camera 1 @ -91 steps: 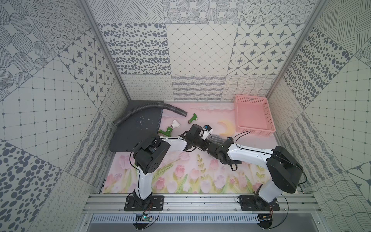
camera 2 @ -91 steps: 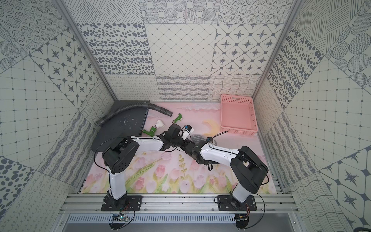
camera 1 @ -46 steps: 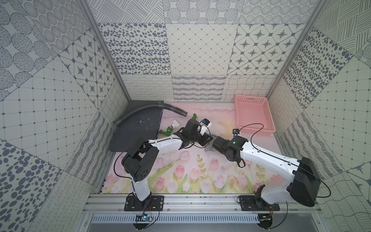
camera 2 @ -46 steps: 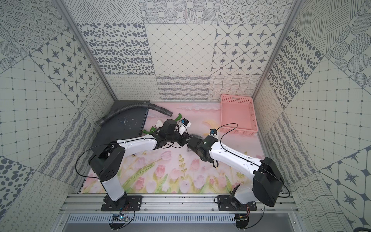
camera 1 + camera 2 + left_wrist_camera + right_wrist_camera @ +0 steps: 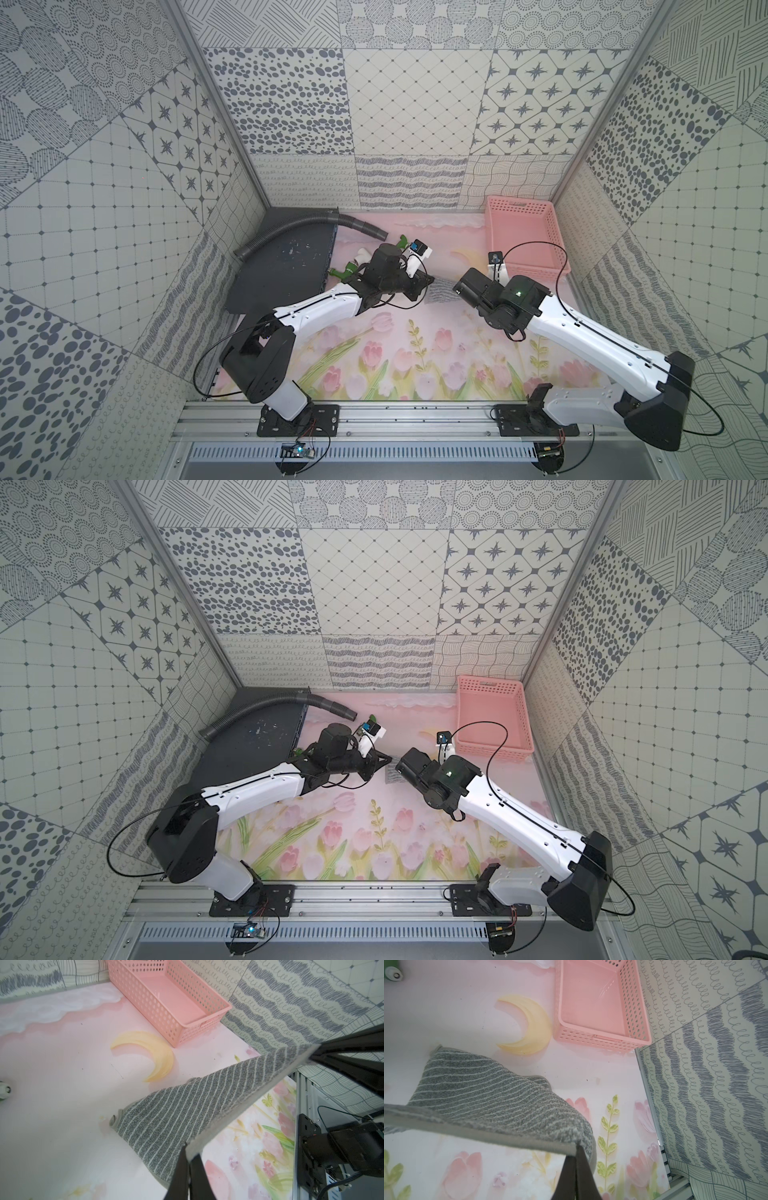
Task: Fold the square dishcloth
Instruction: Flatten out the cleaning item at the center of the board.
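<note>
Grey cloth with thin white stripes, the square dishcloth [image 5: 182, 1109], is half lifted off the flowered mat [image 5: 62, 1084]. It sits a little way off the near end of the pink basket [image 5: 174, 1028], not touching it, with the painted crescent moon [image 5: 158, 1053] between the two. The left gripper [image 5: 190, 1155] is closed on one corner of the raised hem and the right gripper [image 5: 576, 1152] is closed on the other corner. This edge therefore hangs tight between them, while the opposite edge, nearer the basket and carrying a small hanging loop [image 5: 113, 1120], rests on the mat. I judge that the fold is only begun. Both pinches take very little fabric, right at the hem, so a corner could slip out if the arms pull away from each other or move at different speeds. The mat looks smooth, so the resting edge may slide with the pull and drift closer to the basket, and then the cloth would bunch. If one gripper travels further than the other, the edges will not meet and the fold comes out skewed.
</note>
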